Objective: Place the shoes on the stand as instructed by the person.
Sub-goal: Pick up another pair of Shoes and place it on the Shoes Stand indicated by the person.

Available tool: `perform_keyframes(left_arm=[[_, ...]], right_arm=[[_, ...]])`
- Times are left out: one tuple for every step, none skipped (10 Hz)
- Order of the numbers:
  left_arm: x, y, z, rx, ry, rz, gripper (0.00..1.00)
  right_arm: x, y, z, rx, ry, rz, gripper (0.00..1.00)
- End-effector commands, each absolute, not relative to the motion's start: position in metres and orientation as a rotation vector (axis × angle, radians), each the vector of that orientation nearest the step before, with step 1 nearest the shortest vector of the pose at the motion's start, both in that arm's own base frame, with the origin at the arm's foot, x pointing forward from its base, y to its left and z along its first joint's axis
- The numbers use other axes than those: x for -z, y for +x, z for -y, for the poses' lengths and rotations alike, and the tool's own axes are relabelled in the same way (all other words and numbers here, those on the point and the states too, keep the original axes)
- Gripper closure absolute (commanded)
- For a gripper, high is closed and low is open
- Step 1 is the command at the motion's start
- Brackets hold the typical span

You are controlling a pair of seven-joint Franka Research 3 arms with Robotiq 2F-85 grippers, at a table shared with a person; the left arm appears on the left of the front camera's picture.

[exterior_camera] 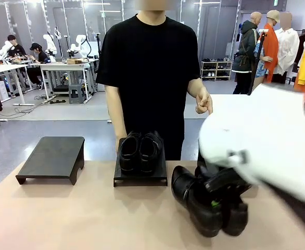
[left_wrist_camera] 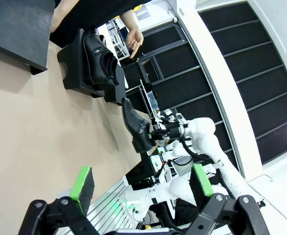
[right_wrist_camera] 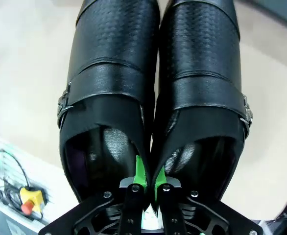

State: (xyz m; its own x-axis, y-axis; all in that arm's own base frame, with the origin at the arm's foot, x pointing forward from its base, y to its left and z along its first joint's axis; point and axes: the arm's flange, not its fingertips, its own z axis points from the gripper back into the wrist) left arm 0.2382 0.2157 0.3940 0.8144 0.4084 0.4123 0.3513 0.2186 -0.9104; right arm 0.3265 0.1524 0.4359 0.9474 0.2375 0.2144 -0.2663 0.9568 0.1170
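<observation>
Nearest, the left gripper (left_wrist_camera: 142, 188) hangs released over the tan table (left_wrist_camera: 31, 132), its green pads (left_wrist_camera: 83, 183) spread wide with nothing between them. Just beyond, the right gripper (right_wrist_camera: 146, 172) is clenched on the held pair (right_wrist_camera: 153, 88) of shoes. Its fingers reach into the two openings and pinch the adjoining inner walls together, evidently so that one grasp carries both shoes as a unit. In the front view this pair lies tilted, right of the middle stand. The leather is glossy black and finely embossed across the upper, with a smooth strap and a metal buckle on each outer side. Farther on stand three low, matte black, flat-topped supports. The middle stand (exterior_camera: 140, 178) bears the placed pair (exterior_camera: 140, 151) side by side, while the left stand (exterior_camera: 52, 156) is bare and the right one is the likely destination. Beyond, the person (exterior_camera: 150, 73) faces the table, with one hand (exterior_camera: 203, 102) raised and a finger angled downward; its target cannot be told.
</observation>
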Motion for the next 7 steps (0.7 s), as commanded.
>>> perform_keyframes(left_arm=[[-0.399, 0.239, -0.216, -0.043, -1.400, 0.691, 0.00], [-0.399, 0.239, -0.216, -0.043, -1.400, 0.691, 0.00], [-0.399, 0.239, -0.216, -0.043, -1.400, 0.691, 0.00], [-0.399, 0.239, -0.216, -0.043, -1.400, 0.691, 0.00], [-0.399, 0.239, -0.216, -0.043, -1.400, 0.691, 0.00], [-0.399, 0.239, -0.216, -0.043, -1.400, 0.691, 0.00], [-0.399, 0.239, -0.216, -0.043, -1.400, 0.691, 0.00]], right_arm=[[-0.483, 0.321, -0.128, -0.301, 0.186, 0.256, 1.00], [-0.498, 0.325, -0.116, -0.291, 0.217, 0.270, 1.00], [-0.508, 0.327, -0.107, -0.282, 0.229, 0.294, 1.00], [-0.513, 0.326, -0.103, -0.278, 0.243, 0.310, 1.00], [-0.514, 0.326, -0.102, -0.274, 0.243, 0.321, 1.00], [-0.513, 0.324, -0.100, -0.263, 0.248, 0.329, 1.00], [-0.509, 0.321, -0.099, -0.256, 0.256, 0.341, 1.00]])
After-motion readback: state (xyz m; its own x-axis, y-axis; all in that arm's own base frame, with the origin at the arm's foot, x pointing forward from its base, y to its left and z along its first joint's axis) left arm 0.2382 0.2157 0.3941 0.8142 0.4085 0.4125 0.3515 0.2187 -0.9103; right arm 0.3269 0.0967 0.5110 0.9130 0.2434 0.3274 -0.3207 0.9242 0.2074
